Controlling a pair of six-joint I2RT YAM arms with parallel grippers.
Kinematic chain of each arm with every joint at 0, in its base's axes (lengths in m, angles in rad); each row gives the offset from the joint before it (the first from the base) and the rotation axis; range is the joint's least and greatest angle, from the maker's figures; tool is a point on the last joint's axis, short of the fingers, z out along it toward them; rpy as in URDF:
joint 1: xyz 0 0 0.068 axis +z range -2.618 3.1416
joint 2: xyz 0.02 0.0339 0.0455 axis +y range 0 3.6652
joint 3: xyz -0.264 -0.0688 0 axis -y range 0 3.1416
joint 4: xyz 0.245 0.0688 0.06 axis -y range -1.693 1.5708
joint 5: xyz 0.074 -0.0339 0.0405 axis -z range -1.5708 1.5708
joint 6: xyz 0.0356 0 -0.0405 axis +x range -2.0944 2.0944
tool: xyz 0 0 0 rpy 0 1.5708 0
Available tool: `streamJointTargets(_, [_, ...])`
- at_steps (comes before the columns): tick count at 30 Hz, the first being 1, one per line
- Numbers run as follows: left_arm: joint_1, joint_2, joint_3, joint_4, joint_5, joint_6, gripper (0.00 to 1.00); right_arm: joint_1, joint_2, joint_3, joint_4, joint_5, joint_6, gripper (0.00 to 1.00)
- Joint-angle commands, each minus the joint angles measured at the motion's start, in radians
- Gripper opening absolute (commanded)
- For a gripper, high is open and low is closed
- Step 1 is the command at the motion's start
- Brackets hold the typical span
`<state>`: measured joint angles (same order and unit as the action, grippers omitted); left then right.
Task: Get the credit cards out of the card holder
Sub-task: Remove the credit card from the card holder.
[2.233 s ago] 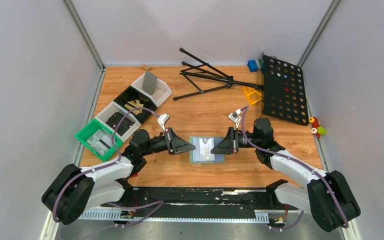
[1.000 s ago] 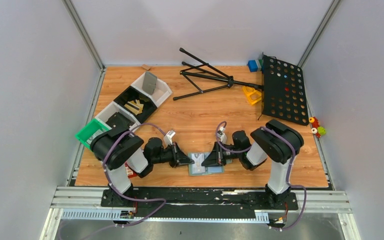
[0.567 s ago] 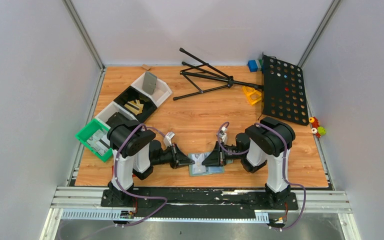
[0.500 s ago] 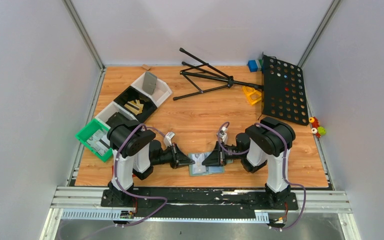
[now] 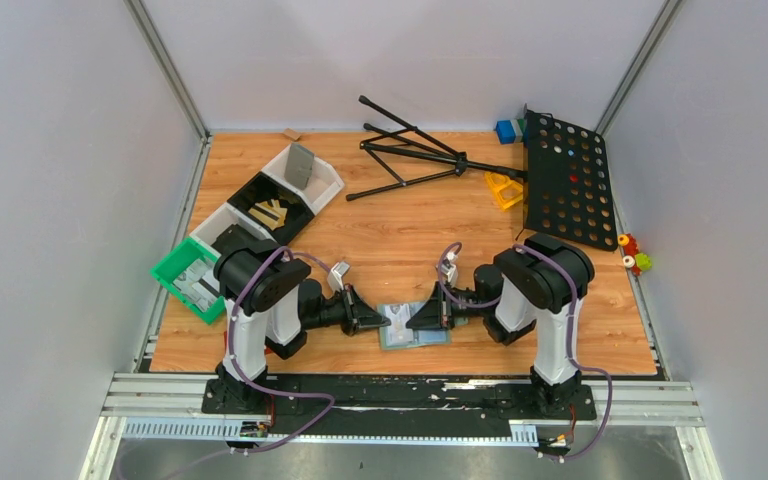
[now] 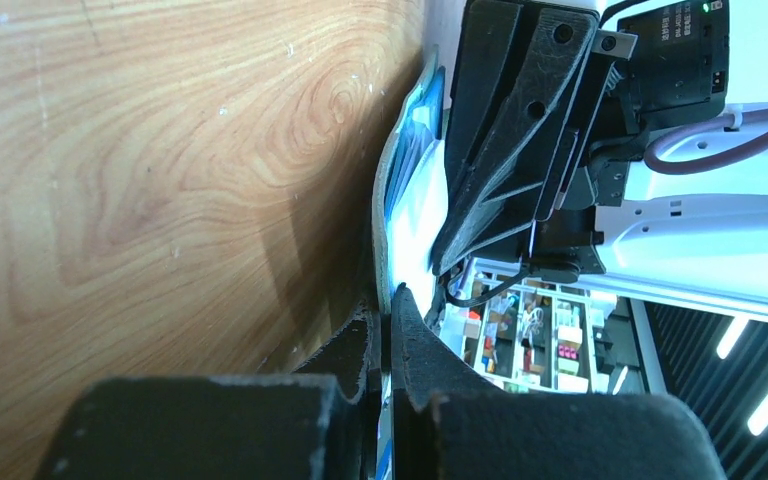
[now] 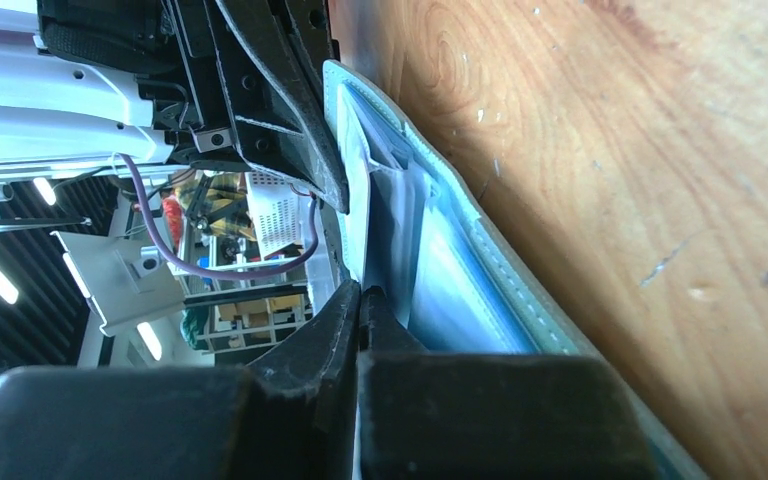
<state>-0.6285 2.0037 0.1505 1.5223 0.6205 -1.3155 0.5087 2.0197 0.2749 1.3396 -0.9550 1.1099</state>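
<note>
On the wooden table [image 5: 400, 225] lay the card holder [image 5: 412, 328] near front, green tray [image 5: 172, 274] and white bins [image 5: 331, 183] left, black tripod [image 5: 410, 155] rear, perforated black panel [image 5: 567, 180] right.

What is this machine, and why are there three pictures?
Two robot arms are bolted at the near edge of a wooden table. The wide picture comes from a camera overhead; the two close-ups come from cameras on the arms' wrists. Between the arms lies an open card holder. The left gripper is shut on its edge; the right gripper is shut on what looks like a pale card inside. Trays, a black stand and a board with holes lie farther back.
</note>
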Motion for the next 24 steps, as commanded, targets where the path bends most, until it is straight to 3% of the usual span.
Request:
streamJointTargets(1, [0.015,-0.009,-0.024,0.076,0.021,0.027,0.0,-0.039,-0.05,-0.012,-0.089,0.058,-0.107,0.0])
streamJointTargets(14, [0.015,0.004,-0.018,0.048,0.005,0.032,0.0,-0.01,-0.216,0.051,-0.514,0.16,-0.262,0.0])
streamJointTargets(24, [-0.004,-0.086,-0.005,-0.147,-0.043,0.084,0.0,0.028,-0.295,0.092,-0.685,0.225,-0.312,0.0])
